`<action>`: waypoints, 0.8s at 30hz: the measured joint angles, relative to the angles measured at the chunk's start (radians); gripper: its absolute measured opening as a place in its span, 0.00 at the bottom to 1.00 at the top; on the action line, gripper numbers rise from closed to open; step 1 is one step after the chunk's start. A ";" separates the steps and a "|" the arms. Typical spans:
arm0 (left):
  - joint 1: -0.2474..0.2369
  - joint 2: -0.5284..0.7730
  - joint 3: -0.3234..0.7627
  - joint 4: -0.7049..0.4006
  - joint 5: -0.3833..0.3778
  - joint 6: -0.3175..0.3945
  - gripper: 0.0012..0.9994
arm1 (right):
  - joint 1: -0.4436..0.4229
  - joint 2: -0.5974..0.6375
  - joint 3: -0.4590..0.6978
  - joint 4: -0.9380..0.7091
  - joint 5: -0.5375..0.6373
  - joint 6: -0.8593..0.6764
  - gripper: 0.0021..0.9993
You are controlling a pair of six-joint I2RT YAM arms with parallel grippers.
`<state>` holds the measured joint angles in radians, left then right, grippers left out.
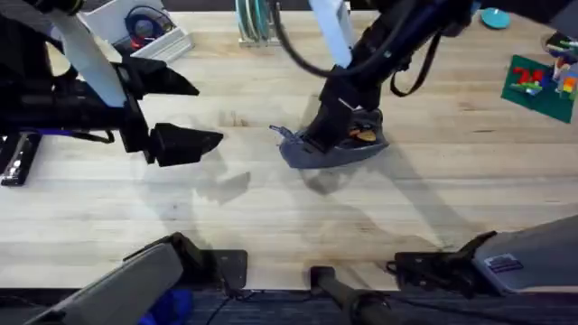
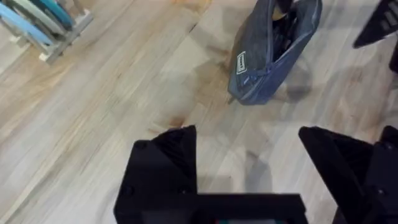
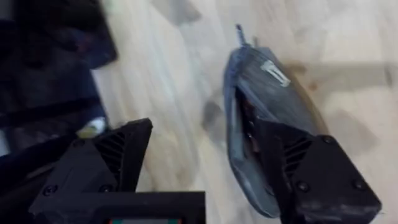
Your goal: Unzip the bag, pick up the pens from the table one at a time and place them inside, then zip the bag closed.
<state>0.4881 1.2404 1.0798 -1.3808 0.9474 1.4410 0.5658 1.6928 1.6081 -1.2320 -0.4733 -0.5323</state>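
The left pincer (image 2: 249,180) hangs wide apart and empty over bare bench (image 1: 271,217), well to the left of the pouch. Farther in, near the bench's middle, the grey-blue pencil pouch (image 1: 339,152) lies unzipped, something orange visible in its mouth. The right pincer (image 3: 205,168) stands over it with fingers spread, both well above the pouch, gripping nothing.

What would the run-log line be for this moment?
bag: unzipped, on table | left gripper: open, empty, apart from bag | right gripper: open, hovering above bag | orange pen: inside
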 joint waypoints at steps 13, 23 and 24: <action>0.001 -0.001 -0.073 0.036 0.060 0.124 1.00 | 0.012 0.000 0.000 0.017 0.152 -0.002 1.00; 0.001 -0.001 -0.409 0.327 0.163 0.267 1.00 | 0.012 0.000 0.000 0.044 0.163 -0.029 1.00; 0.001 -0.001 -0.434 0.362 0.172 0.273 1.00 | 0.012 0.000 0.000 0.051 0.163 -0.030 1.00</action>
<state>0.4889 1.2396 0.6455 -1.0192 1.1198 1.7139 0.5777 1.6928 1.6081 -1.1808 -0.3107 -0.5621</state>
